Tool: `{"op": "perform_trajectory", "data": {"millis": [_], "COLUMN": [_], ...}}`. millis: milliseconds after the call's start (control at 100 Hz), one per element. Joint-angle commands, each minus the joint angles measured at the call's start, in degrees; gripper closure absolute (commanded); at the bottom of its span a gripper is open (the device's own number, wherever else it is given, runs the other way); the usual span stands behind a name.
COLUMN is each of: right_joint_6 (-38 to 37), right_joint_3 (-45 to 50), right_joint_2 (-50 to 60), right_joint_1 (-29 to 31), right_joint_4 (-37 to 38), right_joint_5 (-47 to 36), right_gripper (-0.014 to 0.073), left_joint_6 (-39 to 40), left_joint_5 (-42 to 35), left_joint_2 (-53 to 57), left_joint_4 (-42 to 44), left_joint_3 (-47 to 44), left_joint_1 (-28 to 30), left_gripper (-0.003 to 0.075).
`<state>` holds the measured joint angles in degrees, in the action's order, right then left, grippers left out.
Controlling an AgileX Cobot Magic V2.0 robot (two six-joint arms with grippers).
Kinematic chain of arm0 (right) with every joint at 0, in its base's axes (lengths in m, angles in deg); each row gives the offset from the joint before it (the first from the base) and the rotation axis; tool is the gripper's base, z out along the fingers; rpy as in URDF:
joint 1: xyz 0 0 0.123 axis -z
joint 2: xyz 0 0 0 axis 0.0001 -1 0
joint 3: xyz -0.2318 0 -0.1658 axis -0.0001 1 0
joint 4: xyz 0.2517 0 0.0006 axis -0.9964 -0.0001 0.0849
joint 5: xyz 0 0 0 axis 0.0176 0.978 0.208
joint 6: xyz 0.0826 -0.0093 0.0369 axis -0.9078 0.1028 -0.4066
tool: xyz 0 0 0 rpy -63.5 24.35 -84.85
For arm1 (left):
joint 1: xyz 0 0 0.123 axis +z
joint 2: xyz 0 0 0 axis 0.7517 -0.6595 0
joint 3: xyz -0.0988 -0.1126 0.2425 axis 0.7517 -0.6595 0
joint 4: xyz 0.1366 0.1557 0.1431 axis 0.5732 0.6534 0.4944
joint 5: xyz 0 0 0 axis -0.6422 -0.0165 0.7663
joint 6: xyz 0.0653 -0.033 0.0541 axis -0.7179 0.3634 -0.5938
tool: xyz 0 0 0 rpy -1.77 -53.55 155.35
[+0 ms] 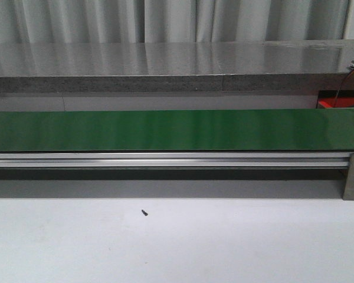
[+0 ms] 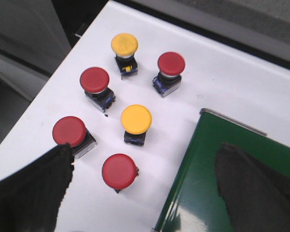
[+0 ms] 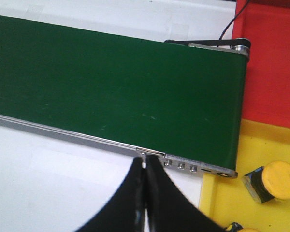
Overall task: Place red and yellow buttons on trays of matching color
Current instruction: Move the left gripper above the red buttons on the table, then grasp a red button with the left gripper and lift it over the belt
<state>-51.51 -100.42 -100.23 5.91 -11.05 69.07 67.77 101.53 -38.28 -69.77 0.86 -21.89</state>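
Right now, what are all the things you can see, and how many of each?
Red buttons: four, red caps, standing on the white table beside the belt's end, left wrist view.
Yellow buttons on the table: two, yellow caps, among the red ones.
Yellow buttons in the tray: one on its side, plus the edge of another at the frame's bottom.
Yellow tray: one, past the belt's end.
Red tray: one, next to the yellow tray.
Conveyor belt: one, green, running across the table.
Small dark speck: one, on the white table in front; too small to identify.
Left gripper: black fingers apart, above the buttons.
Right gripper: black fingers together, empty, near the belt's end.
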Motion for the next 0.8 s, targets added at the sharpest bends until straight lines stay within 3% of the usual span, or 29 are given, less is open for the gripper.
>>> {"op": "perform_trajectory", "data": {"millis": [0,310,790], "right_joint_6": [0.6,0.6,0.6], "right_joint_3": [-1.9,-1.9,-1.9], "right_joint_2": [0.9,0.9,0.9], "right_joint_1": [-0.1,-0.1,-0.1], "right_joint_4": [-1.1,-1.1,-1.1], "right_joint_5": [-2.9,-2.9,-2.9], "right_gripper": [0.0662,0.0662,0.0662], "left_joint_6": [0.6,0.6,0.6], "left_joint_5": [-1.4,-0.6,-1.2], "left_joint_2": [-1.6,-11.5,-17.3], "left_joint_4": [0.4,3.1,4.1], "left_joint_3": [3.4,5.2,5.2], "left_joint_1": [0.2,0.2,0.2], "left_gripper": [0.0134,0.0134,0.0134]}}
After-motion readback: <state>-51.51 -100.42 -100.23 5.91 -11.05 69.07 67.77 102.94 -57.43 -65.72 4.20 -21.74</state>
